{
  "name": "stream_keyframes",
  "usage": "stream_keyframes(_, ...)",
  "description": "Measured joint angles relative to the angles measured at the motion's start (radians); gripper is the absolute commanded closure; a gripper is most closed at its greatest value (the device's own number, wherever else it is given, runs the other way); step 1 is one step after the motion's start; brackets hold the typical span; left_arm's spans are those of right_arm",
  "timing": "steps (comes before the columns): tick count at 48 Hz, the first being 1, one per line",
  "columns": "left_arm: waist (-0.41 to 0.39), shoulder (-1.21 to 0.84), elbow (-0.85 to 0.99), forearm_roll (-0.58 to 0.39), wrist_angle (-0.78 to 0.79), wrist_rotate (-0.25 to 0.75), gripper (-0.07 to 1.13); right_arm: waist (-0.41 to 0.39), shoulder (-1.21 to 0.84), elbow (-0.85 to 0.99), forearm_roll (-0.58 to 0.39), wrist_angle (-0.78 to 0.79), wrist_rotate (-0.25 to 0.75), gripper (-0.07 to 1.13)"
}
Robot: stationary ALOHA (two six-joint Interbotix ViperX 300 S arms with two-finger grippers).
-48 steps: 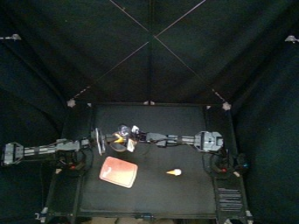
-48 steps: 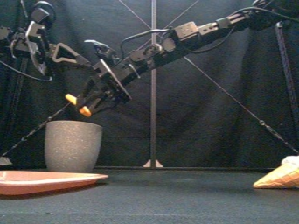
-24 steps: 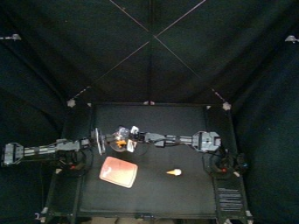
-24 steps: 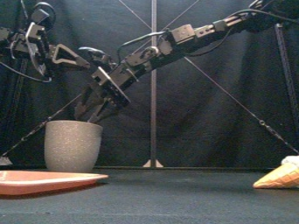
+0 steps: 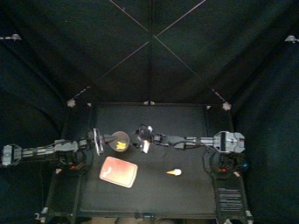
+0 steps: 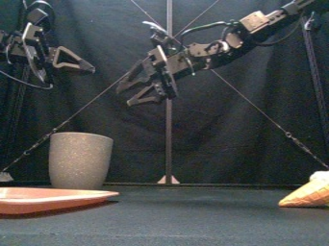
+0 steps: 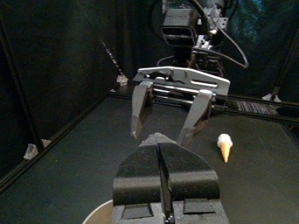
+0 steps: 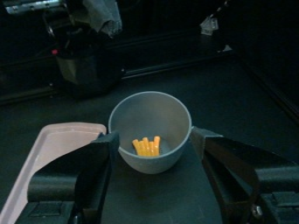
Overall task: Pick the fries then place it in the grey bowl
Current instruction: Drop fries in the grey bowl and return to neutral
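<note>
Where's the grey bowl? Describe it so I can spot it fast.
On the black table, look left of middle. Behind the flat pink tray stands the grey bowl, a tall speckled cup. Only it stands upright and holds yellow fries.

Dim booth: the black curtains (image 5: 149,52) swallow most of the light, and in the top view the dark desk (image 5: 176,197) barely separates from them. Front view: a faint sheen lies on the near desk surface. Right wrist view: dim, with the grey cup (image 8: 163,109) pale and evenly lit against dark surroundings.
</note>
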Motion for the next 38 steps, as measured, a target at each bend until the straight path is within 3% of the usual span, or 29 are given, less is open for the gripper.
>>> stream_keyframes(18,0.0,-0.015,0.031,0.005,0.002,-0.002,1.01,0.002,-0.192,0.305,0.003,-0.339,-0.012,0.08)
stream_keyframes(38,-0.003,-0.015,0.034,0.005,0.002,-0.005,1.01,0.003,-0.267,0.423,0.005,-0.408,-0.006,0.08)
